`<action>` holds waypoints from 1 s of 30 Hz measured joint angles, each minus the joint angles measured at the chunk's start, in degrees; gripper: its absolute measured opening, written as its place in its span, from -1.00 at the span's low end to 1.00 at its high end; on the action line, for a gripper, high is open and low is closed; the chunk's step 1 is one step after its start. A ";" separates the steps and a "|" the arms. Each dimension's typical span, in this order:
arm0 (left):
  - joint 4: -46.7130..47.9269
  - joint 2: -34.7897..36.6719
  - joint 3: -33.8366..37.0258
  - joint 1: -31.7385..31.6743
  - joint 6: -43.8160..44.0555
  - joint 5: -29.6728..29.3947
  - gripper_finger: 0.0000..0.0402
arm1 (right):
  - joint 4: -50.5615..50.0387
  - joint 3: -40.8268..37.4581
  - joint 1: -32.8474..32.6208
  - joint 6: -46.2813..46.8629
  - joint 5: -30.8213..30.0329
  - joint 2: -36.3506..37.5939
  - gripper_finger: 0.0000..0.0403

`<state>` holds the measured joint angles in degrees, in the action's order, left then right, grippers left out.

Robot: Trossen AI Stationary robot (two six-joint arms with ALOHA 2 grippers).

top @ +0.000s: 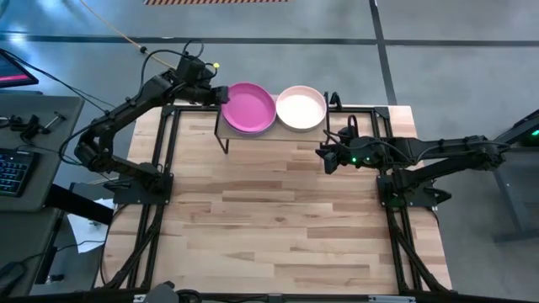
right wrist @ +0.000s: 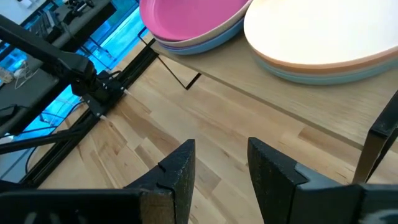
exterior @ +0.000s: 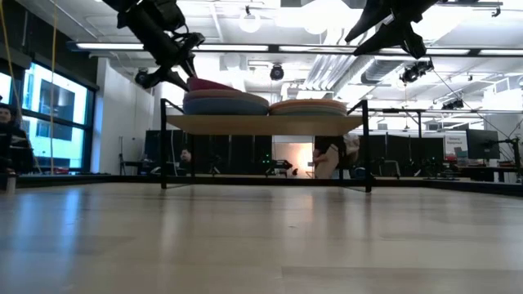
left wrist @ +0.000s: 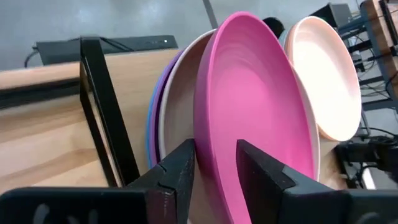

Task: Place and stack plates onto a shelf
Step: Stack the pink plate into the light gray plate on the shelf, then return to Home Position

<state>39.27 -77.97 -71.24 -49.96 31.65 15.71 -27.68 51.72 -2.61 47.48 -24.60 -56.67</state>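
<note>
Plates are already gathered on the shelf (top: 253,139) in two piles, and the step in hand is judged to be the setting down of the last one. On the left, the left gripper (left wrist: 214,163) is held at the back-left corner of the shelf, and its fingers are opening at the rim of the magenta plate (top: 249,107). In the low view this plate (exterior: 211,83) is seen tilted, one edge lifted by the gripper, the other edge resting on the left pile (exterior: 225,102).

To do the step well, the raised edge should be lowered slowly until the plate lies flat and centred inside the cream plate (left wrist: 180,118) below it. The fingers should be opened only a little, so that the rim is not dragged. The gripper should afterwards be drawn back away from the shelf, not sideways, because the black leg (left wrist: 109,112) of the shelf is near it.

In the middle, the right pile (exterior: 309,107) is topped by a pale plate (top: 301,108) and needs no touch; the two piles stand just beside each other, so a sideways push could disturb both.

On the right, the right gripper (right wrist: 219,165) waits above the surface (top: 278,219) near the shelf's right end, its fingers apart and holding nothing.
</note>
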 joint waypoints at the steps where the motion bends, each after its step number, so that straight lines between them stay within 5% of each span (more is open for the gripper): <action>1: 0.19 0.00 0.00 0.03 0.47 0.16 -0.47 | 0.00 0.00 0.00 0.00 0.00 -0.01 -0.36; 30: 6.37 0.46 -0.04 -1.09 -1.53 -0.72 -0.46 | 0.00 0.02 -0.01 0.10 -0.04 -0.01 -0.36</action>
<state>45.64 -77.52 -71.29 -51.05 30.12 14.99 -27.68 51.75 -2.63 47.58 -24.64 -56.69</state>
